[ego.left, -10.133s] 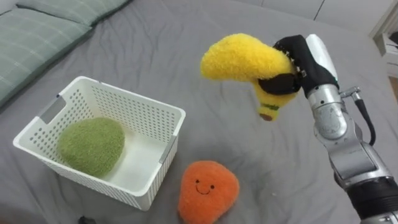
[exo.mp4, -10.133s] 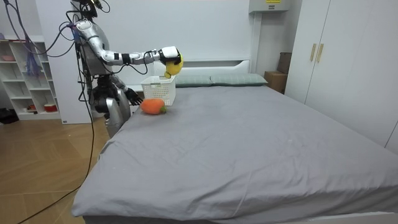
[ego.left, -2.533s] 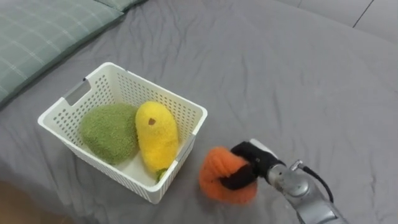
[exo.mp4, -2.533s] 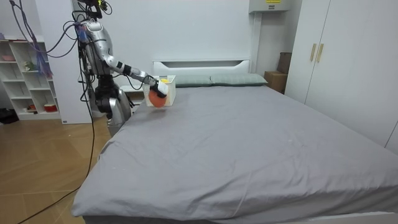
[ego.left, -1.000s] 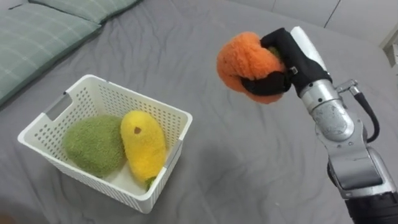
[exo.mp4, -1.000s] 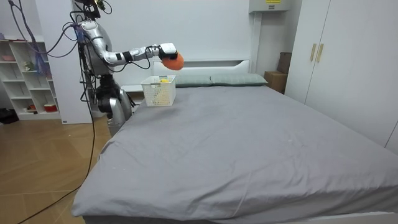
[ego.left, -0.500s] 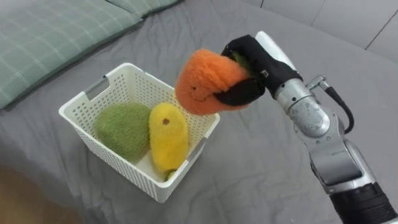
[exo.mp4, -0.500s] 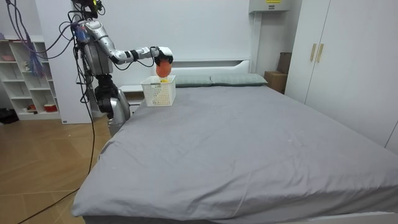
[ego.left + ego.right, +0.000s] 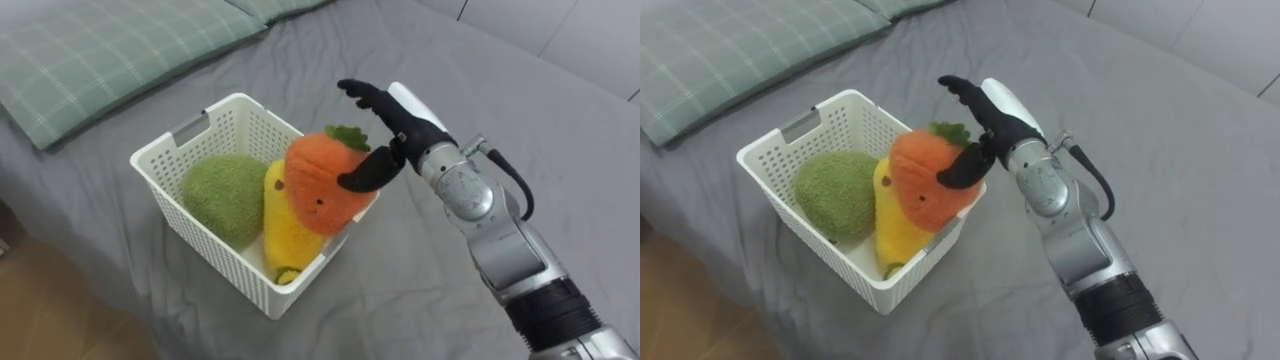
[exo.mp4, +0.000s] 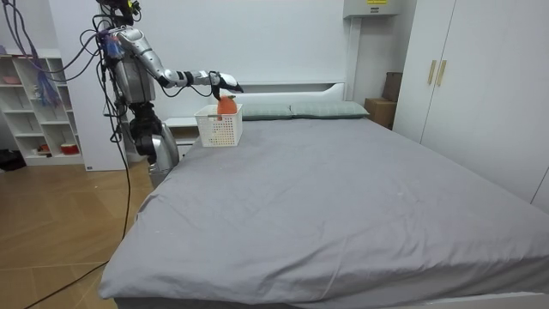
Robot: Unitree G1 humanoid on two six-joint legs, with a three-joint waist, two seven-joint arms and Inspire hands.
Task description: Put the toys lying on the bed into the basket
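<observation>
1. Grey bedsheet (image 9: 520,110) covers the bed, and a green checked pillow (image 9: 110,50) is cut off at the eye view's upper left edge.
2. A white perforated plastic basket (image 9: 200,135) stands on the sheet near the pillow. It holds 3 toys: a round green plush toy (image 9: 225,190), a long yellow plush toy (image 9: 285,240) and an orange plush toy with a green leafy top (image 9: 320,185).
3. The orange toy sits highest, at the basket's right corner. It hides part of the yellow toy's right side and the rim behind it, so whether it rests on the rim or on the yellow toy cannot be told.
4. The right hand (image 9: 402,125) is spread just above and beside the orange toy. Its fingers (image 9: 360,93) are stretched out straight, and its thumb (image 9: 368,175) lies against the toy's side without closing on it.
5. From the room view, the robot stands at the bed's head corner on the room view's left, its arm reaching over the basket (image 10: 219,129). A white wardrobe (image 10: 463,77) and a shelf unit (image 10: 34,103) are also there.
</observation>
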